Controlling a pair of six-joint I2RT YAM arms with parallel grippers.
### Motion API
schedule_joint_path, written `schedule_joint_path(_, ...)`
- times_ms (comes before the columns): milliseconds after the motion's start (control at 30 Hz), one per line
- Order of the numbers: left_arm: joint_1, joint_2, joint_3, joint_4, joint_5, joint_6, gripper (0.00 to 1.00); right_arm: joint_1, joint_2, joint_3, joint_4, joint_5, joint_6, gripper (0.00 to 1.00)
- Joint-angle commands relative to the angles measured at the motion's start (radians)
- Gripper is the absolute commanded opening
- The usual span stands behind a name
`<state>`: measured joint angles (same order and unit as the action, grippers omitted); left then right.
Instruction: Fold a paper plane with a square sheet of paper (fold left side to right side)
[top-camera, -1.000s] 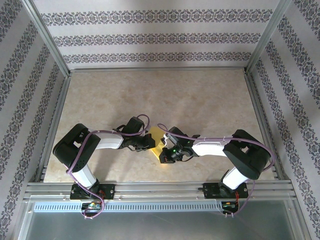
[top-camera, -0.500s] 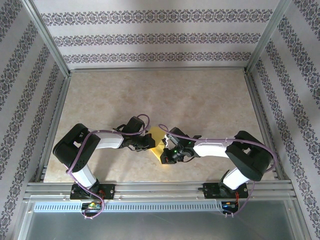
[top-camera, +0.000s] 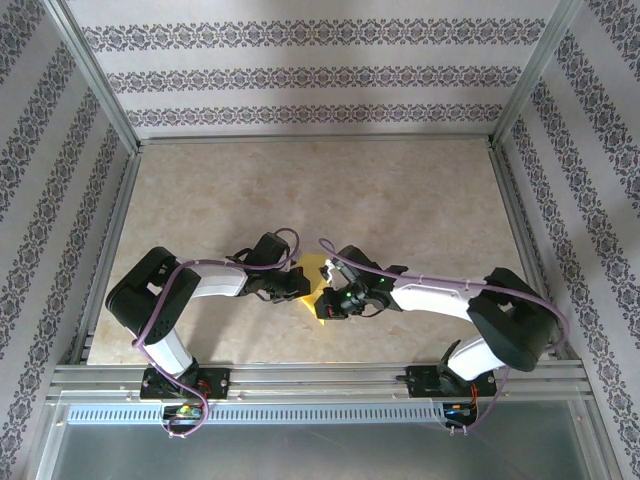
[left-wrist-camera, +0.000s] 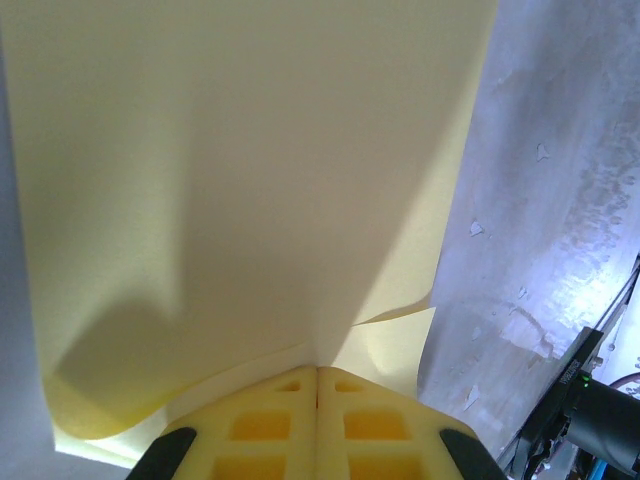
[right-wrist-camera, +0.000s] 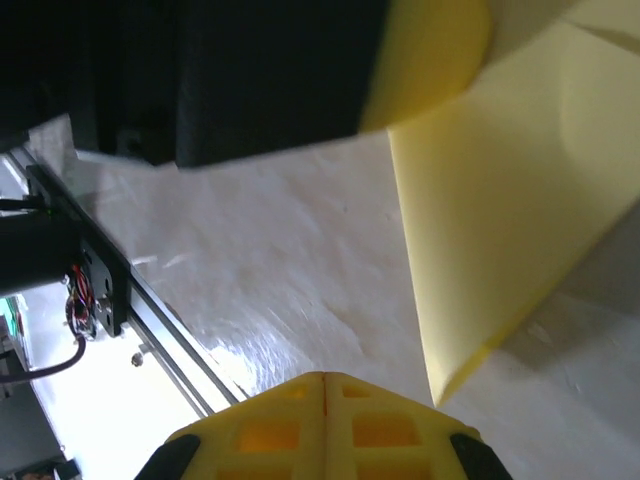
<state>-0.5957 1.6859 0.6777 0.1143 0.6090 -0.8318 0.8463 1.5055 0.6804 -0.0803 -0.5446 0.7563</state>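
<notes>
The square sheet of paper (top-camera: 314, 270) is bright yellow and lies partly doubled over between the two grippers, near the table's front. In the left wrist view the paper (left-wrist-camera: 250, 180) has a raised upper layer whose near corner runs into my left gripper (left-wrist-camera: 318, 368), its yellow pads shut on it. From above, the left gripper (top-camera: 298, 287) sits at the sheet's left side. My right gripper (right-wrist-camera: 325, 376) is shut with nothing in it; the paper (right-wrist-camera: 490, 220) ends in a corner just right of its tips, apart from them. Seen from above, the right gripper (top-camera: 328, 303) is at the sheet's lower right.
The beige marbled table (top-camera: 300, 190) stretches away behind the arms. A metal rail (top-camera: 320, 378) runs along the near edge, close behind the right gripper as the rail (right-wrist-camera: 110, 290). Patterned walls enclose the left, back and right.
The right arm has stretched out and its gripper has lifted a little. More yellow now shows below it. The left arm has not moved.
</notes>
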Motion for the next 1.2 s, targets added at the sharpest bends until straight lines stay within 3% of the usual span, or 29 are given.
schedule_joint_path(0, -0.007, 0.023, -0.008, -0.102, -0.072, 0.0, 0.04, -0.008, 0.058, 0.037, 0.019, 0.005, -0.007, 0.01)
schedule_joint_path(767, -0.007, 0.013, 0.005, -0.103, -0.07, 0.016, 0.05, -0.054, 0.137, -0.044, 0.01, 0.015, -0.027, 0.0)
schedule_joint_path(1167, -0.007, -0.178, -0.022, -0.067, -0.074, 0.045, 0.09, -0.068, 0.192, -0.084, -0.003, 0.032, -0.075, 0.0)
